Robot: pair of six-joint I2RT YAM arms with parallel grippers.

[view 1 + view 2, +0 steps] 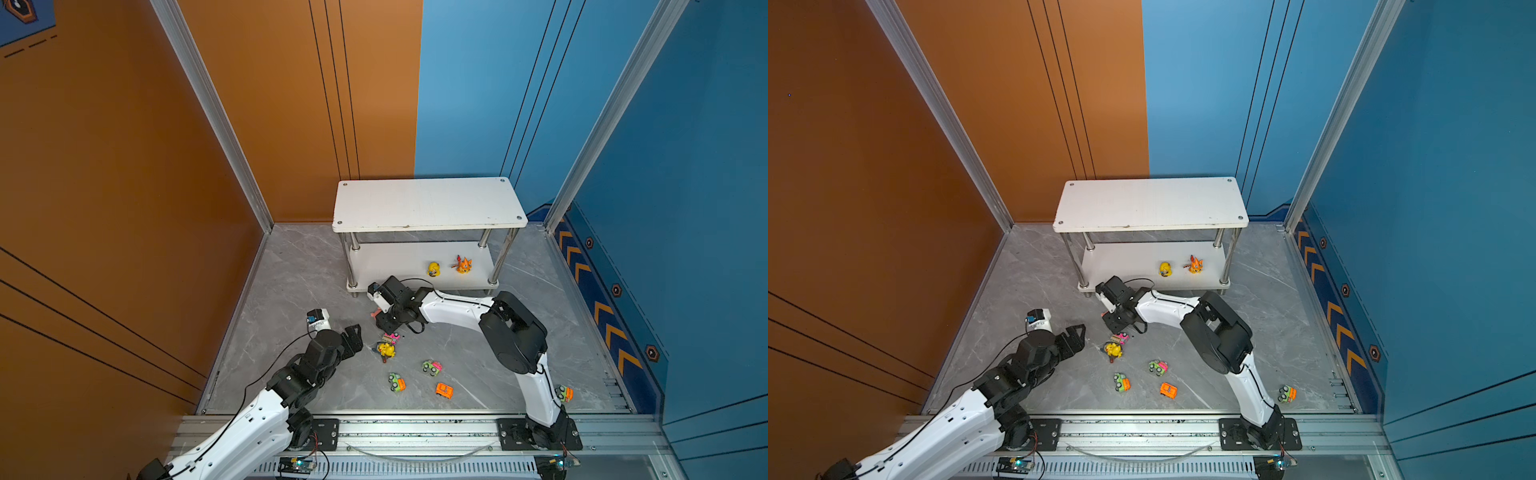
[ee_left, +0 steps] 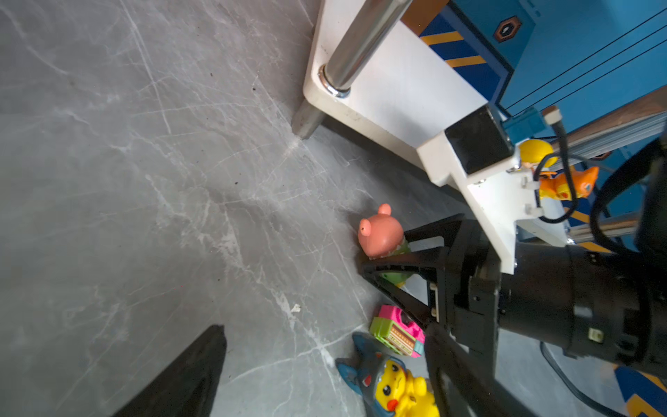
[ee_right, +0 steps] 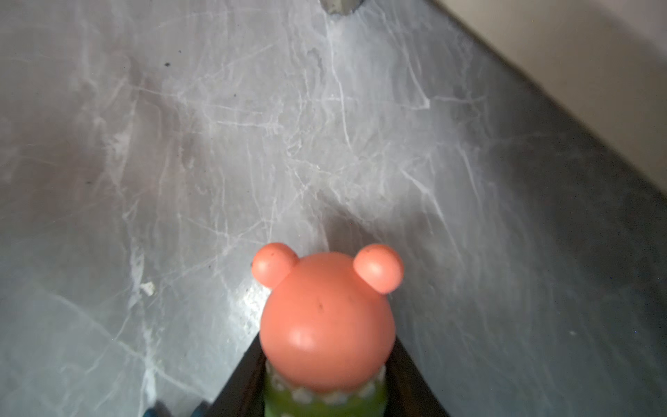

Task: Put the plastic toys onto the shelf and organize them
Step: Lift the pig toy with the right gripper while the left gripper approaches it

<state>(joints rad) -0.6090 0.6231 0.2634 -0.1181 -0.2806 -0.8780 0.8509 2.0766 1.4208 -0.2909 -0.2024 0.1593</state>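
Right claw (image 2: 384,249): it was closed on the pink figurine (image 3: 326,317). The two black fingers lay against both sides of its green body, and only the head stood out past the tips.
Left claw (image 1: 353,332): it was wide open with nothing in it, low over the worktop (image 1: 291,291), near the hooded yellow figurine (image 1: 386,350).
Place of the figurine: it was in the right claw, in front of the left end of the shelf (image 1: 424,203) and not yet on it. Whether it touched the worktop, I could not tell.
Direction to the shelf: the claw pointed along the shelf's front, toward the left in both top views. So the lower board (image 1: 390,264) lay to the side of the fingertips and behind them, not ahead. In my judgement the wrist must turn toward the board first.
Long axis: it ran from the green body to the head, along the fingers, so the figurine seemed tilted and not upright.
Nearer arm: it was the right one, whose wrist was just beside the board's front edge. The left claw was farther off.
Look of the figurine: it had a glossy salmon-pink round head, two small round ears, and a pale dotted collar on the green body.
On the lower board: the yellow duck (image 1: 433,269) and the orange figurine (image 1: 463,264) stood toward its right end.
On the worktop: the pink car (image 1: 392,337) was just beside the hooded yellow figurine, and the orange car (image 1: 444,390) was nearer the front.
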